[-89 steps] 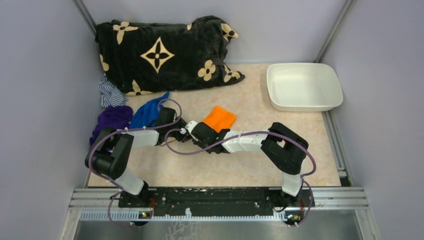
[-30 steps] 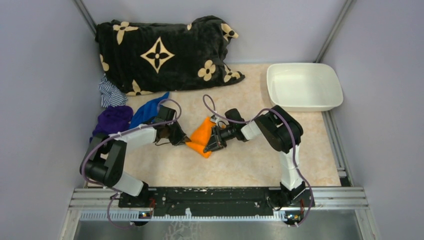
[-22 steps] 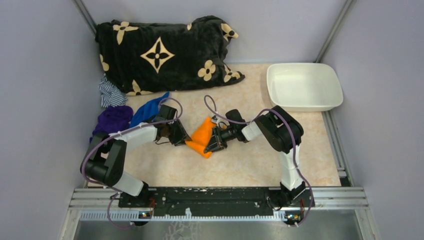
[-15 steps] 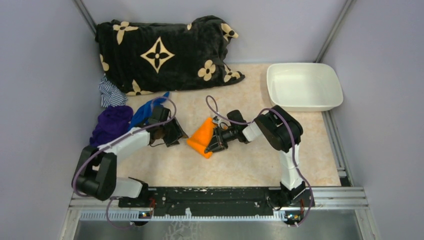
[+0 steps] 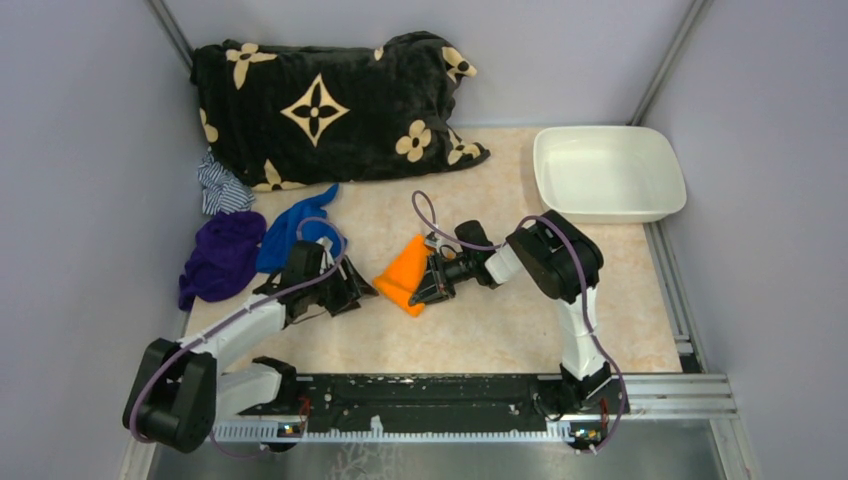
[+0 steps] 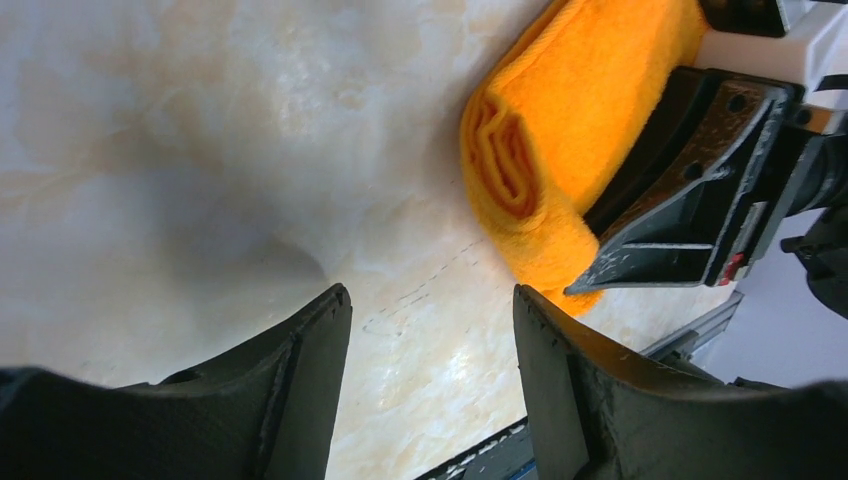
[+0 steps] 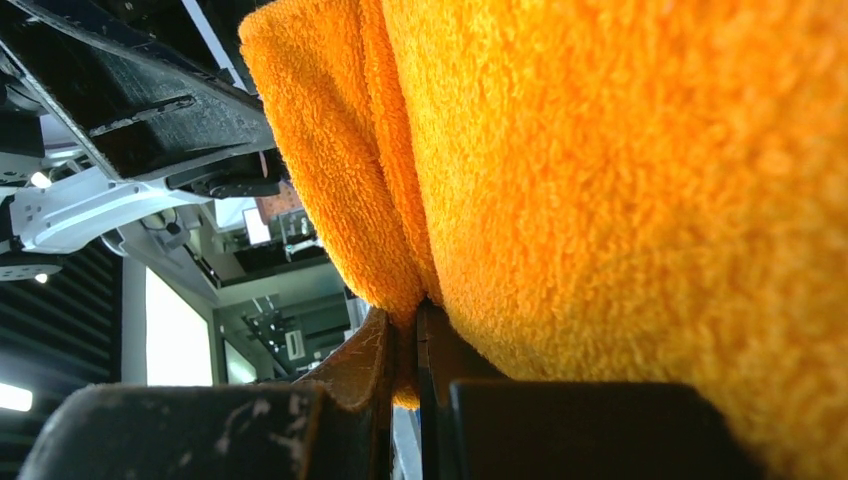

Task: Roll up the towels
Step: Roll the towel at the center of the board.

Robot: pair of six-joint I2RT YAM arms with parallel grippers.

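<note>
The orange towel (image 5: pixel 406 270) lies mid-table, folded into a loose roll whose layered end (image 6: pixel 505 160) faces my left wrist camera. My right gripper (image 5: pixel 425 286) is shut on the towel's near edge, and orange pile (image 7: pixel 600 180) bulges over both sides of the pinched jaws (image 7: pixel 408 325). My left gripper (image 5: pixel 354 292) stands open just left of the towel, apart from it, with bare table between its fingers (image 6: pixel 430 300). The blue towel (image 5: pixel 290 230) lies crumpled at the left, beyond the left arm.
A big black blanket with tan flowers (image 5: pixel 320 105) fills the back left. A purple cloth (image 5: pixel 222 258) and a striped cloth (image 5: pixel 220 185) lie by the left wall. A white tub (image 5: pixel 605 172) stands at the back right. Walls enclose the table on three sides.
My left gripper has opened, let go of the orange towel and drawn back towards the near left. The right gripper has closed on the towel and turned.
</note>
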